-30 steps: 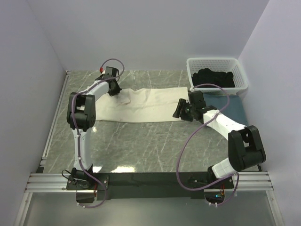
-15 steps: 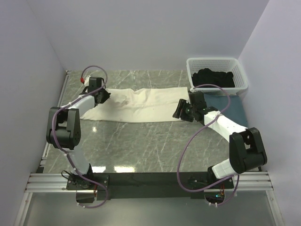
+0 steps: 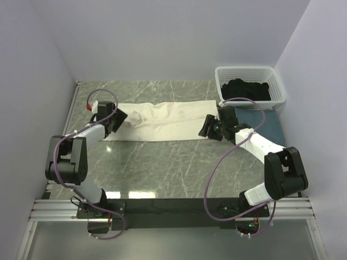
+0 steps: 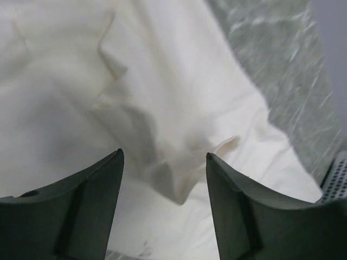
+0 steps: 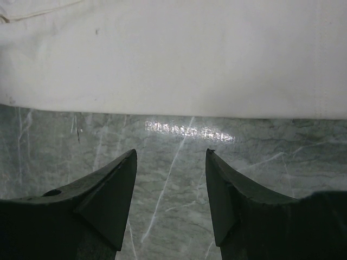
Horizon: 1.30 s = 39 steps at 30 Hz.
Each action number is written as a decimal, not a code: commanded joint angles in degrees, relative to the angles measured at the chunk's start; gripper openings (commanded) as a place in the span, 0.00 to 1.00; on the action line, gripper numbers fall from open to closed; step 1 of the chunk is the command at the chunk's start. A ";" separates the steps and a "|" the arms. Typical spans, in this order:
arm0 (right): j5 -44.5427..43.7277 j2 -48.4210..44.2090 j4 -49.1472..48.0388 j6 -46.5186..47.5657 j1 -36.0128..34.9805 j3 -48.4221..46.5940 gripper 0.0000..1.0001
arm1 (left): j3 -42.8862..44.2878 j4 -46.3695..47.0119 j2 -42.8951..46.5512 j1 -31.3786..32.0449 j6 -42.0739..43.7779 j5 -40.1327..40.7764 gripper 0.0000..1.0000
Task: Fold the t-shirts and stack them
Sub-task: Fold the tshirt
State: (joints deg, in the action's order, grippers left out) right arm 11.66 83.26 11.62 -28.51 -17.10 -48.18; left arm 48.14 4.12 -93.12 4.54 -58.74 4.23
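Observation:
A cream t-shirt (image 3: 168,122) lies spread as a long band across the far half of the marble table. My left gripper (image 3: 120,116) hovers over its left end, open, with nothing between the fingers. In the left wrist view the cream t-shirt (image 4: 179,81) shows a raised crease just ahead of the left gripper (image 4: 164,157). My right gripper (image 3: 206,129) is open at the shirt's right end. In the right wrist view the right gripper (image 5: 171,153) is over bare marble, just short of the t-shirt's edge (image 5: 173,54). A dark blue folded t-shirt (image 3: 265,122) lies at the right, partly under the right arm.
A white plastic basket (image 3: 276,86) at the back right holds dark clothes (image 3: 246,89). The grey marble table (image 3: 162,162) lies bare in front of the shirt. Walls close in on the left, back and right.
The left gripper swung leftward and nearer along the table, dragging the shirt's left end with it, then opened and let the cloth go. The right arm stayed put.

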 commanded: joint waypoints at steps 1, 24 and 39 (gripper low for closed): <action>0.20 -2.06 -1.77 -0.05 0.23 0.37 0.60 | 6.25 -2.70 1.37 -1.11 4.06 3.32 0.68; 0.29 -0.91 -2.39 -0.84 0.32 0.64 0.60 | 24.09 -26.27 -10.14 -1.55 6.97 3.68 0.64; -0.06 -1.18 -2.48 -0.76 0.32 0.90 0.60 | 19.98 -26.97 -4.96 -2.25 4.16 5.53 0.62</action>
State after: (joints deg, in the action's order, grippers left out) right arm 11.68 83.26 10.76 -29.10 -17.10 -47.40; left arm 68.75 -23.64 -101.01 2.72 -53.32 8.95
